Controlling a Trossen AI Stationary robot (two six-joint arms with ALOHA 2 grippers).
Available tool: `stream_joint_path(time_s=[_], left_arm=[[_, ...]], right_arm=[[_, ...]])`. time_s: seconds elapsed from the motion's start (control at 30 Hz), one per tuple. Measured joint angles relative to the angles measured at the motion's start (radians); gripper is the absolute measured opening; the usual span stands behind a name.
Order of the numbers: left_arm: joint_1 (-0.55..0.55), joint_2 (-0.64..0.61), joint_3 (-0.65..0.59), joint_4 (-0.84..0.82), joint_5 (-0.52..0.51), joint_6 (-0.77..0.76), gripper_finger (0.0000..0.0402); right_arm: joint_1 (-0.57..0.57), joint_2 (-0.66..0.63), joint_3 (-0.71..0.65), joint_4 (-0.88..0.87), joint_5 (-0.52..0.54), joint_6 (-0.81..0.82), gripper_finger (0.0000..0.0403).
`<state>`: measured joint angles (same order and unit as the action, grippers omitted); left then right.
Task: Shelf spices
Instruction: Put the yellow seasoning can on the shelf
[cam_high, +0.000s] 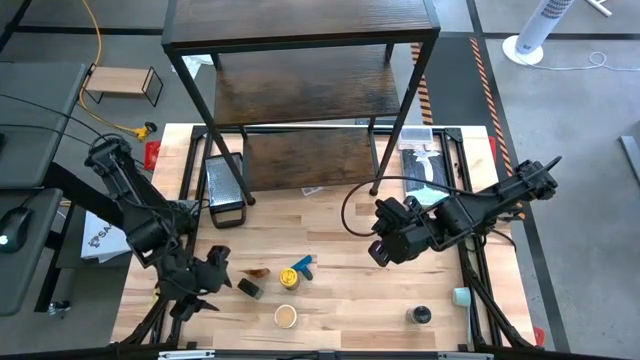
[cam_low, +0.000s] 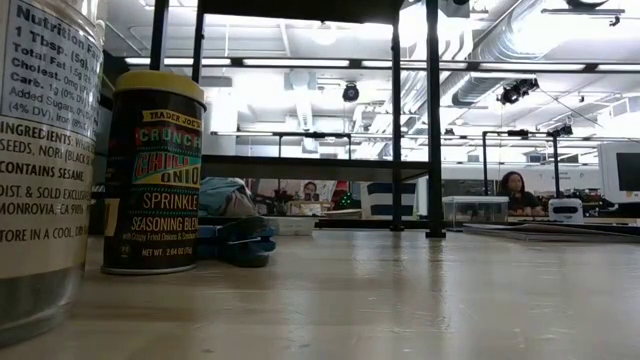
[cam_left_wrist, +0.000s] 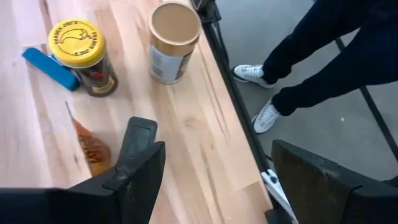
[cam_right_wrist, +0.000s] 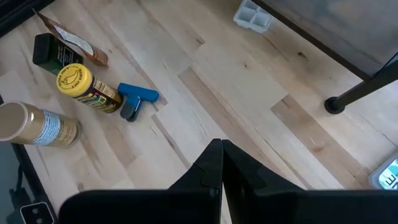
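The big three-tier shelf (cam_high: 300, 90) stands bare at the far side of the counter (cam_high: 340, 310), while the yellow-lidded jar (cam_high: 288, 277), tan-lidded jar (cam_high: 286, 317), black-lidded jar (cam_high: 420, 316), dark box (cam_high: 249, 288) and reddish packet (cam_high: 258, 271) sit along its near edge. The jars look rigid, light and slick, best pinched across the body under the lid; the packet is limp and flat. The left tool (cam_high: 212, 268) gapes empty beside the packet, the right tool (cam_high: 385, 247) hangs clamped shut on nothing, and the box hides under the left fingers (cam_left_wrist: 142, 163) in the wrist view.

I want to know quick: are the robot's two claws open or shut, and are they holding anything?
Left gripper: open, holding nothing, above the table's near edge.
Right gripper: shut, holding nothing, over the table.
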<state>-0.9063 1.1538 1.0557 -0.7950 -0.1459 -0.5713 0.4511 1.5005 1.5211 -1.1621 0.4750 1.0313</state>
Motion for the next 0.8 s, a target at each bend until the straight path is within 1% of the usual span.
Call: stream_joint_path(time_s=[0.33, 0.4, 0.53, 0.6, 0.73, 0.8], left_arm=[[0.004, 0.0, 0.0, -0.002, -0.051, 0.029, 0.029], [0.004, 0.008, 0.0, -0.002, -0.062, 0.077, 0.029], [0.012, 0.068, -0.001, -0.023, -0.087, 0.28, 0.029], [0.035, 0.107, -0.001, -0.018, -0.076, 0.314, 0.029], [0.074, 0.178, -0.001, -0.018, -0.018, 0.314, 0.029], [0.083, 0.206, -0.001, -0.018, -0.01, 0.313, 0.029]], right_arm=[[0.0, 0.0, 0.0, 0.0, 0.029, 0.0, 0.0001], [0.0, 0.0, 0.0, 0.0, 0.029, 0.0, 0.0001], [-0.006, 0.0, 0.0, 0.0, 0.035, 0.0, 0.0001], [-0.007, 0.0, 0.0, 0.0, 0.037, 0.0, 0.0001], [-0.007, 0.0, 0.0, 0.0, 0.04, 0.0, 0.0001], [-0.007, 0.0, 0.0, 0.0, 0.039, 0.006, 0.0001]])
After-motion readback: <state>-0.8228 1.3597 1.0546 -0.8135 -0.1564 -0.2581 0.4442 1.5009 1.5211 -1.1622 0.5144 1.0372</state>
